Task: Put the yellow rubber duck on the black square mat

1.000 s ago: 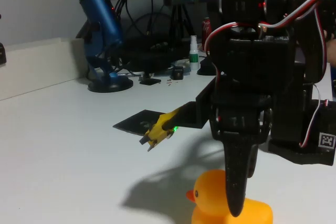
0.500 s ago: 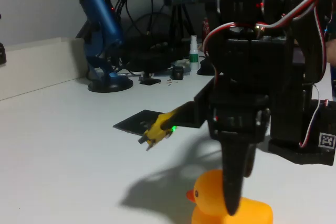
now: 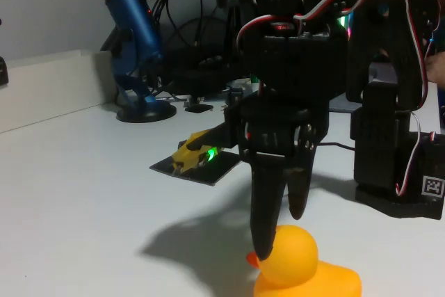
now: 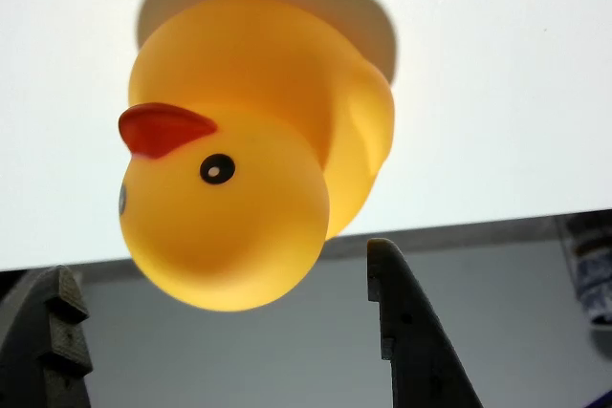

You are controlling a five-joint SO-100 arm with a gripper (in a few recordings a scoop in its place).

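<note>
White table (image 3: 76, 193) — open pincer (image 3: 278, 231) over yellow rubber duck (image 3: 299, 266).

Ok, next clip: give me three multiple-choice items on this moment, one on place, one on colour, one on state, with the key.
1. Where does the duck sit?
A. on the black mat
B. on the bare white table, nearer the camera than the mat
C. beside the microphone

2. What colour is the duck's beak?
A. orange-red
B. black
C. blue

3. How do the fingers stand?
A. shut on the duck
B. open, tips around the duck's head
C. open above the mat

Key: 1 B, the fixed view shows the mat lying further back; 2 A, plain in the wrist view; 3 B, the wrist view shows a finger on either side of the head.
</note>
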